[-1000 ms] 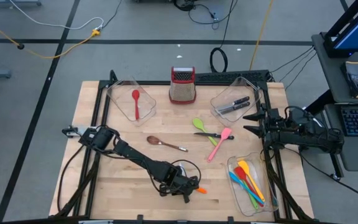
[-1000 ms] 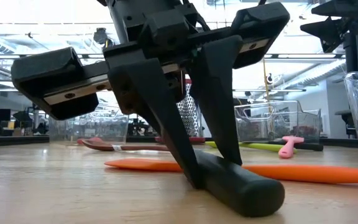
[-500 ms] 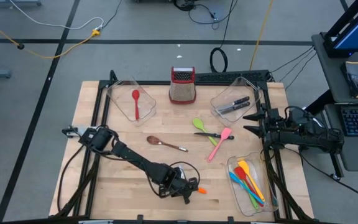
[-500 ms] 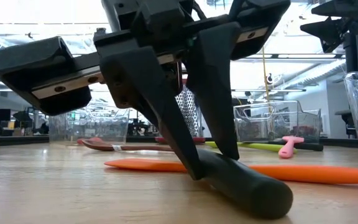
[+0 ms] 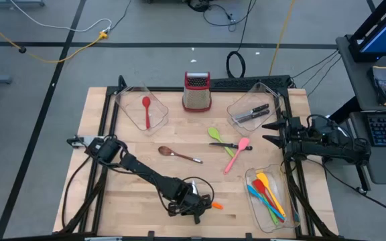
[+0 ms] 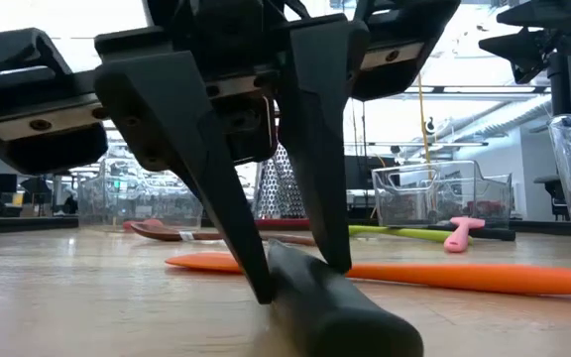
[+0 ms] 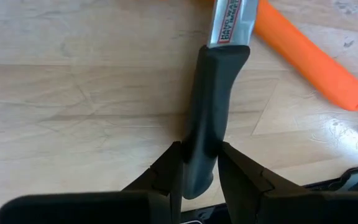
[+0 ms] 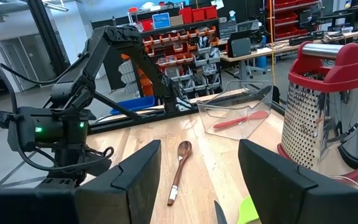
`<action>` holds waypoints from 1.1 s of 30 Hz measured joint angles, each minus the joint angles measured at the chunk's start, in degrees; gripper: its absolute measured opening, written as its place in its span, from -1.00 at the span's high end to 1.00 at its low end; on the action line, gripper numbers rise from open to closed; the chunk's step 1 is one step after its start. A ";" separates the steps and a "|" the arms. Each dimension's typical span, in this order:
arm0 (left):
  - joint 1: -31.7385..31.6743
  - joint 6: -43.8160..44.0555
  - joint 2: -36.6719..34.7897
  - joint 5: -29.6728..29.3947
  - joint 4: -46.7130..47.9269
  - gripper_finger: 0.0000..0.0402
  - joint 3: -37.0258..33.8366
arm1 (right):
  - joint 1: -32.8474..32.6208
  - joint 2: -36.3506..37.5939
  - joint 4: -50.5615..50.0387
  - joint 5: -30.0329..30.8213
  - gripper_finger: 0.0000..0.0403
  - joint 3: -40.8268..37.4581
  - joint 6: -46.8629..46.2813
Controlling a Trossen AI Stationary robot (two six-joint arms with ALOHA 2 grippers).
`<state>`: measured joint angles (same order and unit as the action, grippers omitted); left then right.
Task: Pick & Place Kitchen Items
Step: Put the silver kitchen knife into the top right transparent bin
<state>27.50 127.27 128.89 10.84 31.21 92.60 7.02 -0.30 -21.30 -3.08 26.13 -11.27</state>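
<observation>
A black-handled knife [image 7: 213,106] lies on the wooden table near its near edge, its steel blade [image 7: 232,22] pointing away from the wrist camera. An orange utensil [image 7: 309,56] lies beside the blade and also shows in the low view [image 6: 444,275]. My left gripper [image 5: 195,209] stands over the knife and is shut on its handle. My right gripper [image 5: 271,132] waits open and empty at the table's right edge, by the far right bin. My left gripper pinches the two sides of the knife's black handle near its butt end [image 7: 199,158] between its two fingers [image 7: 166,171]. The fingers come from above, slanting down, one on each side of the handle [image 6: 340,312]. The knife lies about level on the table.
A clear bin with a red spoon [image 5: 146,110] stands far left, a steel grater [image 5: 197,92] far middle, a bin with knives [image 5: 252,112] far right, and a bin with coloured utensils [image 5: 268,194] near right. A brown spoon [image 5: 176,154], green spoon [image 5: 216,136] and pink spatula [image 5: 236,154] lie mid-table.
My left gripper has gone toward the table's near edge and a little to the left, staying around the knife handle. The handle has slid along the table with it, away from the orange utensil, which has stayed in place.
</observation>
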 joint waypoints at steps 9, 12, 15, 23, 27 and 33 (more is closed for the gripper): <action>0.11 -1.36 -0.49 -2.40 -0.45 0.56 -0.07 | 0.00 0.00 0.00 0.01 -0.04 0.00 0.00; 0.11 -1.56 -0.49 -3.14 -0.63 0.56 -0.07 | -0.01 0.00 0.00 0.01 -0.04 0.00 0.00; 0.11 -2.26 -0.49 -4.16 -0.85 0.56 -0.07 | -0.01 0.00 0.02 0.01 -0.04 0.00 0.00; 0.05 -2.42 -0.36 -4.72 -1.28 0.27 -0.03 | -0.01 0.00 0.00 0.01 -0.04 0.00 0.00; 0.00 -2.41 -0.36 -4.93 -1.70 0.01 0.00 | 0.00 0.00 0.01 0.01 -0.04 0.00 0.00; -0.11 -2.23 -0.38 -4.62 -1.53 -0.16 0.03 | 0.00 0.00 0.01 0.01 -0.04 0.00 0.00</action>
<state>27.40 125.04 128.51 6.22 29.68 92.62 7.02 -0.30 -21.29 -3.07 26.13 -11.27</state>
